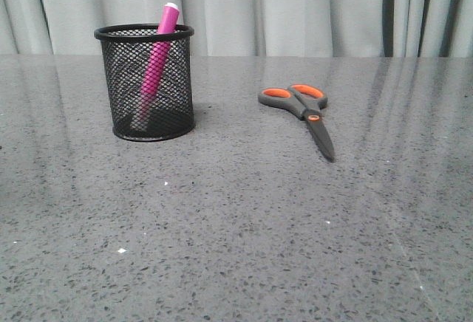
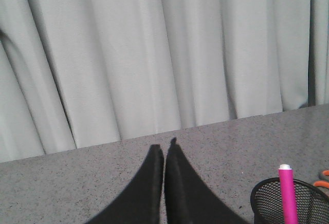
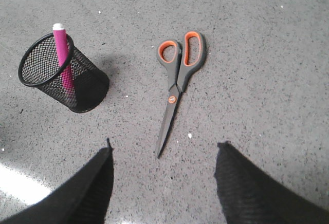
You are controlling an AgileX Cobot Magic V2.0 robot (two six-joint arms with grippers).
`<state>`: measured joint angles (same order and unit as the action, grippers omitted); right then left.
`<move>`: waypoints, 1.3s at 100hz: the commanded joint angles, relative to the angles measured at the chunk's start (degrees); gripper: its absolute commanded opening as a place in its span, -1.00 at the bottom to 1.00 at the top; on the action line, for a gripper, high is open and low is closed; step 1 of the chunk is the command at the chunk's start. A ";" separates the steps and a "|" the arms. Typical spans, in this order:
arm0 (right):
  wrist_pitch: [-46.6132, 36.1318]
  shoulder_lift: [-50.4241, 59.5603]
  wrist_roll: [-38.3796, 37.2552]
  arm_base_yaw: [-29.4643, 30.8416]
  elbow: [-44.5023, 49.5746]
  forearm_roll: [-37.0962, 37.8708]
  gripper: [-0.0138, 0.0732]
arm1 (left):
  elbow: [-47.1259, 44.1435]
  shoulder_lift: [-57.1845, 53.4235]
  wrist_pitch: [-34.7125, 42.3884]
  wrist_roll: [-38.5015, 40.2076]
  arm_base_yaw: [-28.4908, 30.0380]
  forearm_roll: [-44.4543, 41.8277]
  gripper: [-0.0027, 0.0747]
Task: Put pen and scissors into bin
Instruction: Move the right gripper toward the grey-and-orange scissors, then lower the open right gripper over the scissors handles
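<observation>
Our left end effector (image 2: 164, 154) shows two matte black fingers (image 2: 149, 188), broad at the base and tapering to narrow tips. Our right end effector (image 3: 162, 154) shows two black fingers (image 3: 247, 183), faintly textured, with pointed tips.

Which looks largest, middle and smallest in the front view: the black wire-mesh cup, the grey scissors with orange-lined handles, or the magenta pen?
1. Black wire-mesh cup: tallest and widest.
2. Grey scissors with orange-lined handles, lying flat; foreshortening makes this place less certain.
3. Magenta pen, leaning inside the cup: long but thinnest.
</observation>
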<state>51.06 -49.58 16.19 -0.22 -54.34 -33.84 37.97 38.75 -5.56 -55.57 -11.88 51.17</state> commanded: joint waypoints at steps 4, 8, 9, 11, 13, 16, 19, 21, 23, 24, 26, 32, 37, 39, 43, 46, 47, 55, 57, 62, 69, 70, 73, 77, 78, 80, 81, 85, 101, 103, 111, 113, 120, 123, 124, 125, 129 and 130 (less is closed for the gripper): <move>-1.41 -2.54 1.20 0.44 -4.98 0.14 0.22 | 1.50 -0.21 2.96 0.58 -0.02 1.18 -0.99; -1.14 -3.54 1.20 0.44 -6.02 1.02 0.22 | 1.50 -0.21 2.96 0.58 -0.02 1.37 -0.99; -0.97 -3.68 1.20 0.44 -6.31 1.35 0.22 | 1.50 -0.21 2.96 0.58 -0.02 1.35 -0.99; -0.84 -3.96 1.20 0.44 -6.63 1.72 0.22 | 1.50 -0.21 2.96 0.58 -0.02 1.40 -0.99; -0.68 -4.49 1.20 0.44 -7.01 1.84 0.22 | 1.50 -0.21 2.96 0.58 -0.02 1.40 -0.99; -0.56 -5.01 1.20 0.44 -7.41 1.92 0.22 | 1.50 -0.21 2.96 0.58 -0.02 1.40 -0.99; -0.56 -5.40 1.20 0.44 -7.72 1.92 0.22 | 1.50 -0.21 3.01 0.58 -0.02 1.40 -0.99; -0.68 -5.77 1.20 0.44 -7.87 1.92 0.22 | 1.50 -0.21 3.01 0.58 -0.02 1.40 -0.99; -0.80 -6.13 1.20 0.44 -8.03 1.92 0.22 | 1.50 -0.21 3.01 0.58 -0.02 1.40 -0.99; -0.80 -6.36 1.20 0.44 -8.14 1.92 0.22 | 1.50 -0.21 3.01 0.58 -0.02 1.40 -0.99; -0.93 -6.56 1.20 0.31 -8.29 1.92 0.22 | 1.50 -0.21 3.01 0.58 -0.02 1.49 -0.99; -1.23 -7.59 1.20 -0.23 -8.69 1.92 0.22 | 1.50 -0.21 3.11 0.58 -0.02 1.63 -0.99; -1.38 -8.46 1.20 -1.10 -9.00 1.96 0.22 | 1.50 -0.21 3.09 0.58 -0.02 1.63 -0.99; -1.67 -8.71 1.20 -1.33 -9.31 2.05 0.22 | 1.50 -0.21 3.09 0.58 -0.02 1.63 -0.99; -1.85 -9.60 1.20 -2.07 -9.82 2.18 0.22 | 1.50 -0.21 3.09 0.58 -0.02 1.63 -0.99; -1.98 -10.10 1.09 -2.52 -10.18 2.37 0.22 | 1.50 -0.21 3.09 0.58 -0.02 1.63 -0.99; -2.14 -10.22 0.98 -2.79 -10.37 2.37 0.22 | 1.50 -0.21 3.14 0.58 -0.02 1.63 -0.99; -2.28 -11.90 -0.22 -4.60 -12.12 5.09 0.22 | 1.50 -0.21 3.14 0.58 -0.02 1.89 -0.99; -2.28 -12.29 -0.86 -5.25 -12.62 6.36 0.22 | 1.50 -0.21 3.14 0.58 -0.02 1.88 -0.99; -2.28 -13.15 -3.10 -7.12 -13.89 10.10 0.21 | 1.50 -0.21 3.14 0.58 -0.02 1.88 -0.99; -2.28 -14.21 -6.71 -10.30 -15.84 15.68 0.18 | 1.50 -0.21 3.14 0.58 -0.02 1.88 -0.99; -2.28 -14.31 -7.57 -10.96 -16.04 16.90 0.16 | 1.50 -0.21 3.14 0.58 -0.02 1.88 -0.99; -2.42 -14.82 -9.36 -12.33 -17.00 19.39 0.14 | 1.50 -0.21 3.14 0.58 -0.02 1.88 -0.99; -2.54 -15.38 -12.54 -14.45 -17.89 23.14 0.11 | 1.50 -0.21 3.14 0.58 -0.02 1.88 -0.99; -2.54 -15.64 -13.07 -14.82 -18.23 23.74 0.11 | 1.50 -0.21 3.14 0.58 -0.02 1.91 -0.99; -2.54 -16.03 -14.66 -15.88 -18.76 25.51 0.10 | 1.50 -0.21 3.14 0.58 -0.02 2.03 -0.99; -2.32 -16.18 -15.17 -16.24 -18.93 26.65 0.10 | 1.50 -0.21 3.14 0.58 -0.02 2.03 -0.99; -1.72 -17.16 -18.04 -18.32 -19.99 29.21 0.10 | 1.50 -0.21 3.14 0.58 -0.02 2.03 -0.99; 1.56 -22.45 -22.48 -25.20 -23.48 34.69 0.10 | 1.50 -0.21 3.14 0.58 -0.02 2.03 -0.99; 1.91 -22.95 -22.76 -25.93 -23.84 34.85 0.10 | 1.50 -0.21 3.14 0.58 -0.02 2.03 -0.99; 2.94 -26.11 -23.63 -27.97 -24.88 35.96 0.10 | 1.50 -0.21 3.14 0.58 -0.02 2.03 -0.99; 2.99 -26.88 -23.72 -28.32 -25.02 36.29 0.10 | 1.50 -0.21 3.14 0.58 -0.02 2.03 -0.99; 3.11 -29.40 -24.61 -28.59 -25.36 36.99 0.10 | 1.50 -0.21 3.14 0.58 -0.02 2.03 -0.99; 3.01 -30.15 -24.61 -28.59 -25.50 36.99 0.10 | 1.50 -0.21 3.23 0.58 -0.02 2.03 -0.99; 2.80 -30.63 -24.61 -28.59 -25.49 36.99 0.11 | 1.50 -0.21 3.23 0.58 -0.02 2.03 -0.99; 2.60 -31.07 -24.61 -28.59 -25.49 36.99 0.11 | 1.50 -0.21 3.23 0.58 -0.02 2.03 -0.99; 2.04 -32.32 -24.61 -28.59 -25.49 36.99 0.11 | 1.50 -0.21 3.28 0.58 -0.02 2.03 -0.99; 1.90 -32.32 -24.61 -28.59 -25.49 36.99 0.11 | 1.50 -0.21 3.28 0.58 -0.02 2.03 -0.99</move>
<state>56.15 -81.19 -7.98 -28.77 -77.73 1.50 37.97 38.75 -5.34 -55.57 -11.88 52.51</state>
